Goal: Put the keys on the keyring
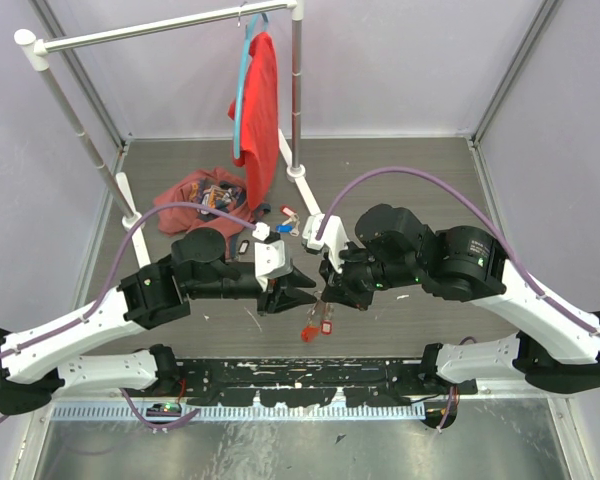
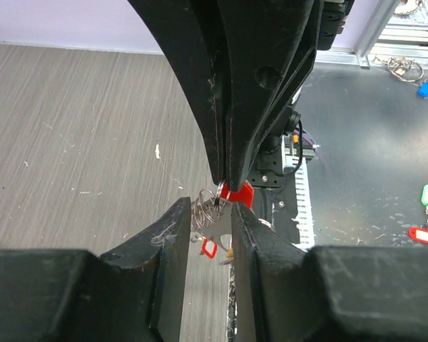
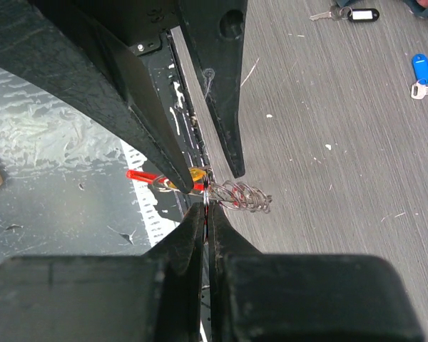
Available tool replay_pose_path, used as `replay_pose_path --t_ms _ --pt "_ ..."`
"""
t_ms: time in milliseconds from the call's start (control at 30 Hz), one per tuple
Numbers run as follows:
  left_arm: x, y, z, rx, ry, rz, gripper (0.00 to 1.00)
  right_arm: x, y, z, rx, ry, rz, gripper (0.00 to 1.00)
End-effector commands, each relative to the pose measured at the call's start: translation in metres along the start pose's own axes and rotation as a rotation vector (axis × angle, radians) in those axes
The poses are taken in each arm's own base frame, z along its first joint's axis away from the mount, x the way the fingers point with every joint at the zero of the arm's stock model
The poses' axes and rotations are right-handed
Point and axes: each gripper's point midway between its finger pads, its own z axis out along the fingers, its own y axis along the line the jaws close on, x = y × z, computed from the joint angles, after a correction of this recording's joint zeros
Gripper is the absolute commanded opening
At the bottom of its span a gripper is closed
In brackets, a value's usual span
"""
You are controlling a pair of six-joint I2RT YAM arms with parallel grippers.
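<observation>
the keyring (image 3: 239, 194) is held in the air above the table (image 1: 430, 190), close to its near edge and about midway between the left and right edges. it is gripped by the right gripper (image 3: 207, 210), whose fingers are pressed almost together on the ring end of the chain, with only a thin slit seen between them. the coiled silver chain is seen bunched just beyond that pinch. the long red tag (image 3: 139, 174) and the small yellow tag (image 3: 193, 176) are seen at the other side of the pinch, toward the near edge.

the left gripper (image 2: 211, 214) is met tip to tip with the right one. its claw is parted by a narrow gap, and the chain is seen at the mouth of that gap; whether the fingers touch the chain cannot be told.

a blue-tagged key (image 3: 421, 68) and a black-tagged key (image 3: 357, 14) are laid flat on the table nearer its middle, apart from both grippers.
</observation>
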Motion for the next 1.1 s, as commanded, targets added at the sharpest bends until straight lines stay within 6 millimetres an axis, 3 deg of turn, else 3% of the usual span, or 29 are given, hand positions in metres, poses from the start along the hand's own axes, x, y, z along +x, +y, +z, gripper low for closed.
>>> replay_pose_path --t_ms 0,500,567,700,867,967,1067 --pt "-0.017 -0.004 -0.002 0.022 -0.035 0.024 0.35 -0.021 0.003 -0.002 -0.019 -0.087 -0.028 0.01" --pt "-0.018 -0.006 0.0 0.037 -0.033 0.024 0.26 -0.021 0.007 0.005 -0.049 -0.081 -0.035 0.01" --pt "-0.019 -0.006 0.0 0.04 -0.033 0.022 0.21 -0.022 0.007 0.006 -0.05 -0.081 -0.036 0.01" --pt "-0.018 -0.007 0.001 0.044 -0.032 0.023 0.02 -0.024 0.007 0.004 -0.049 -0.097 -0.038 0.01" --pt "-0.018 -0.007 0.0 0.045 -0.032 0.018 0.0 -0.032 0.006 -0.001 -0.034 -0.147 -0.035 0.01" --pt "-0.02 -0.004 -0.003 0.018 -0.041 0.007 0.0 -0.037 0.003 -0.006 -0.008 -0.197 -0.011 0.21" --pt "-0.022 0.002 -0.006 -0.027 -0.067 -0.003 0.0 -0.044 -0.004 -0.015 0.042 -0.279 0.052 0.32"
